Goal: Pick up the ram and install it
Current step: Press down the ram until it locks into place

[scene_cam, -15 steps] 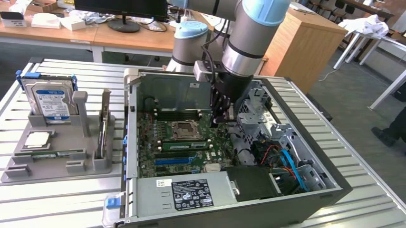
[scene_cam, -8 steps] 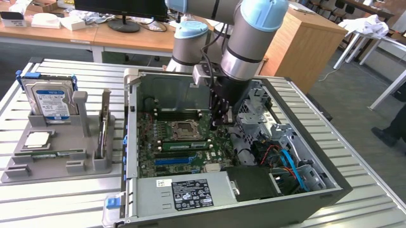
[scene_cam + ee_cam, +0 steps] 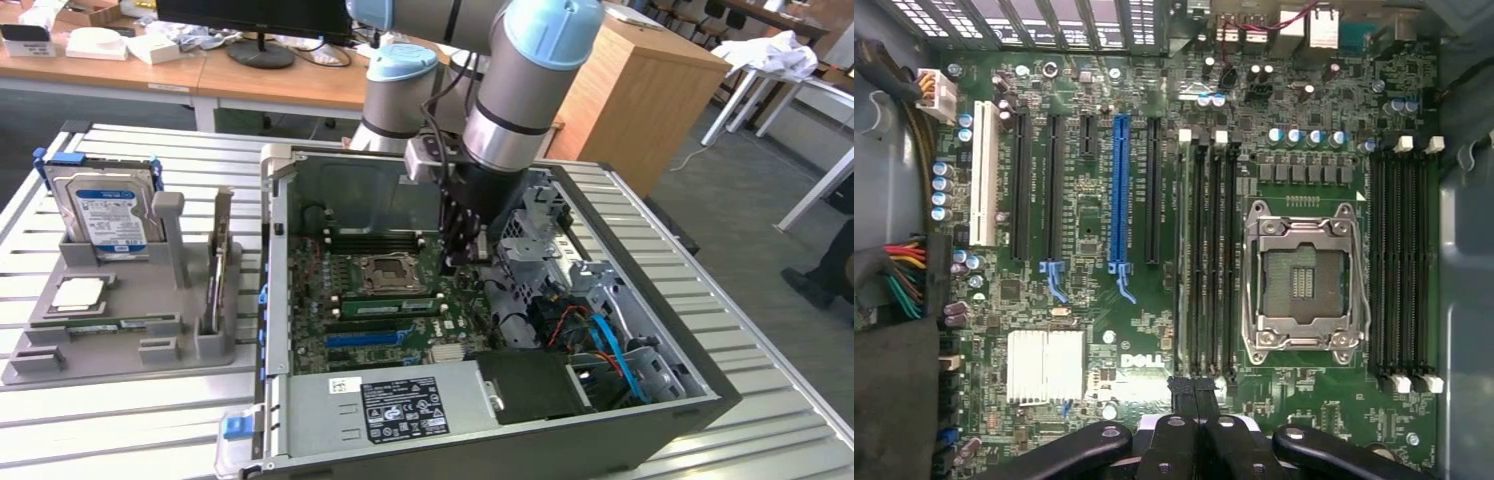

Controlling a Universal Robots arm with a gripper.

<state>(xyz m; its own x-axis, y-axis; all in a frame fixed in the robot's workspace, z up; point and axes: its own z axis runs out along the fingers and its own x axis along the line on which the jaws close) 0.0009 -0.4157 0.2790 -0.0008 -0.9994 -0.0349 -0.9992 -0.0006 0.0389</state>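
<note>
Inside the open computer case (image 3: pixel 276 300), my gripper (image 3: pixel 461 252) hangs low over the motherboard, just past the CPU socket (image 3: pixel 387 272). In the wrist view its black fingers (image 3: pixel 1172 445) are pressed together, so the gripper (image 3: pixel 1199 440) is shut with nothing visible between them. The ram (image 3: pixel 387 306), a narrow green stick, stands on edge in the memory slots beside the socket. Seen from the wrist it is a thin strip (image 3: pixel 1183 260) along the outermost slot. The fingertips sit over one end of that slot bank.
A grey holder (image 3: pixel 80 365) on the exterior view's left carries a hard drive (image 3: pixel 107 215), an upright card (image 3: pixel 218 265) and another green stick (image 3: pixel 114 323) lying flat. In the case are a blue slot (image 3: pixel 1120 190), heatsink (image 3: pixel 1046 365), power supply (image 3: pixel 387 400) and cables (image 3: pixel 607 340).
</note>
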